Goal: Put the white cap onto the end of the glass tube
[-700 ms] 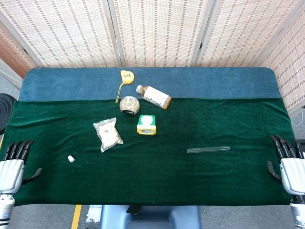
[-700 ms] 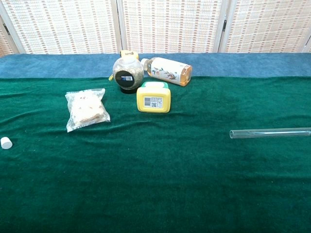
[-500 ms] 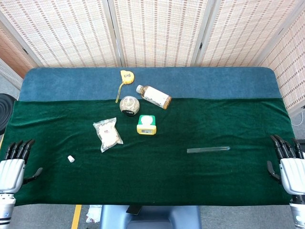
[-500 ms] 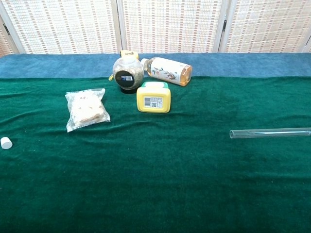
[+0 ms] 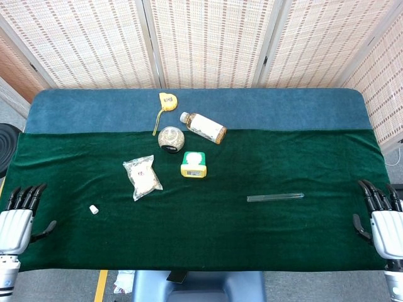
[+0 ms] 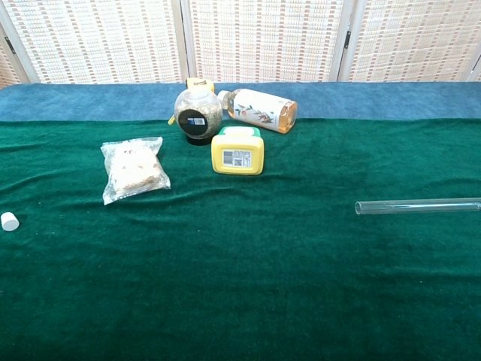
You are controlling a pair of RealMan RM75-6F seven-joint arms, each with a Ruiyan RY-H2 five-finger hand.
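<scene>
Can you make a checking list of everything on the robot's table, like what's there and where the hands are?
Surface: green cloth over a blue cover.
Job's things: white cap lies near left; glass tube lies right, uncapped.
Clutter: plastic bag, yellow box, round jar, bottle, yellow tape measure.
Hands: left hand and right hand empty, fingers apart, at table edges.
Cables: thin white one on the floor past the table's right edge.
Surroundings: woven screens behind.

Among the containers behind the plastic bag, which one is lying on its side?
The bottle with amber liquid lies on its side, its white cap pointing left. The round glass jar and the yellow box beside it do not look tipped over.
</scene>
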